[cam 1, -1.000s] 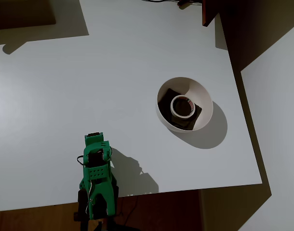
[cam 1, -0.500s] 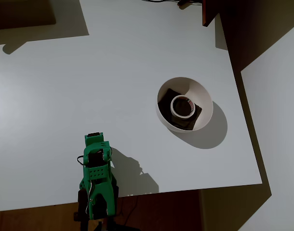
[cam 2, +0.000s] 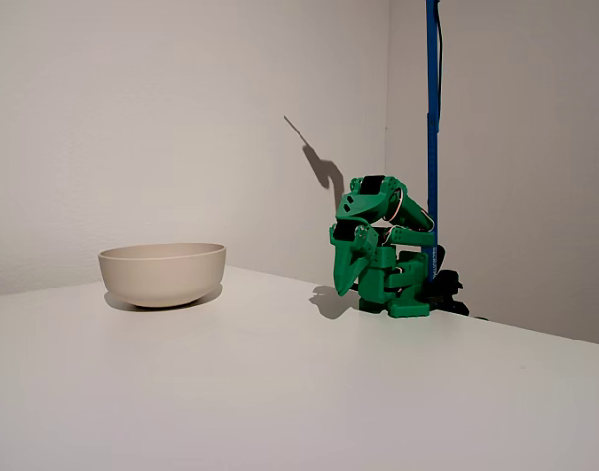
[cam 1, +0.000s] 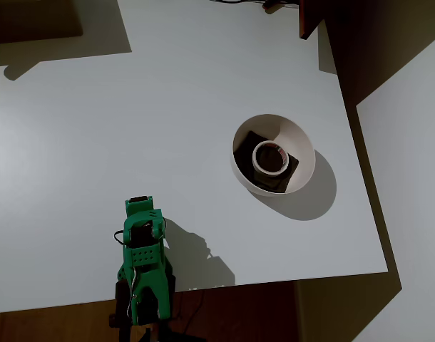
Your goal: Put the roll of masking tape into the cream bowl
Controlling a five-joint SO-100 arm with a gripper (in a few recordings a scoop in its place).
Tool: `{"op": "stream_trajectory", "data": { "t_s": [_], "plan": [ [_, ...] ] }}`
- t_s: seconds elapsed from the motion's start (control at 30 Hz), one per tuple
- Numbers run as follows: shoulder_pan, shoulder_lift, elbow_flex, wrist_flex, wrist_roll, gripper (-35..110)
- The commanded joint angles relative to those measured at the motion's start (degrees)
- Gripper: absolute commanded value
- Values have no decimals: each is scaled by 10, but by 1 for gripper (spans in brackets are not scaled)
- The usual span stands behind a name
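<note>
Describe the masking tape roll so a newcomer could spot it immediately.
On the white table, find the cream bowl right of the folded green arm in the overhead view. Inside lies the roll of masking tape, a small pale ring with reddish inner print, resting on dark square pieces.

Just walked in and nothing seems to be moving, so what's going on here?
Nothing is being handled right now. The roll of masking tape lies flat inside the cream bowl, on dark square pieces at its bottom. The green arm is folded up at the table edge, well away from the bowl, and its gripper points down and holds nothing. Its fingers are shut. Judging by where things lie, the tape job looks done.
</note>
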Motion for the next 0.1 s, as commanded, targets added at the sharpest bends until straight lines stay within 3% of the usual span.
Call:
{"op": "stream_trajectory", "data": {
  "t_s": [0.0,0.07],
  "plan": [
    [-2,3,-15,7,2,-8],
    [-2,3,-15,7,2,-8]
  ]
}}
